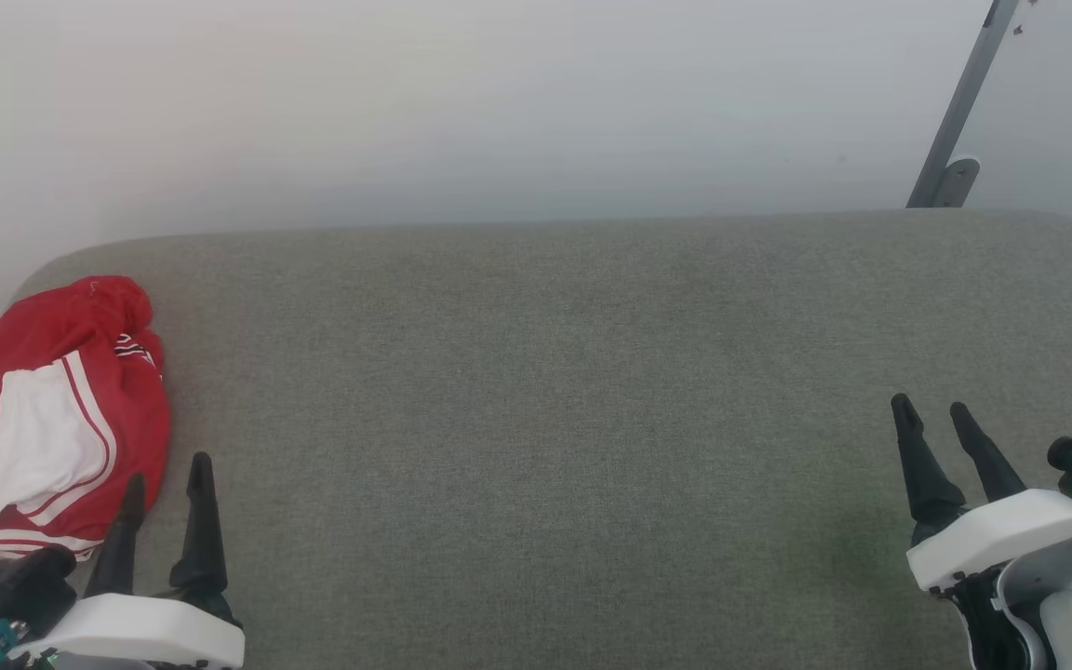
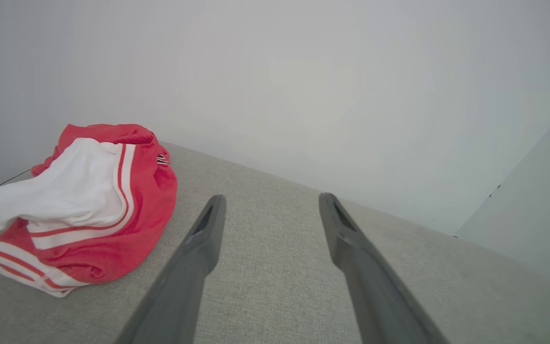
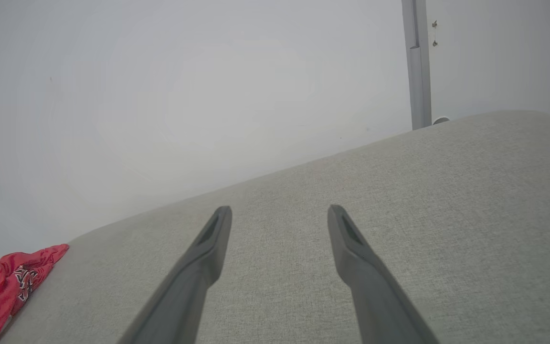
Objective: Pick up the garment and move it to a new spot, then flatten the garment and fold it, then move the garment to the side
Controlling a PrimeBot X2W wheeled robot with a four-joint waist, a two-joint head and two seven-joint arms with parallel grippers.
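Head view: shirt lies crumpled at 9 o'clock on the cushion. Left gripper at 7, just beside it, and right gripper at 4, are both spread wide and empty.
Left wrist: shirt at 9.
Right wrist: shirt at 8.

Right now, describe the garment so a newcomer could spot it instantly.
Look at the grey fabric surface below the pale wall. At its left edge, just left of the left gripper, lies the garment, crumpled. It is the one red-and-white thing there, with striped trim.
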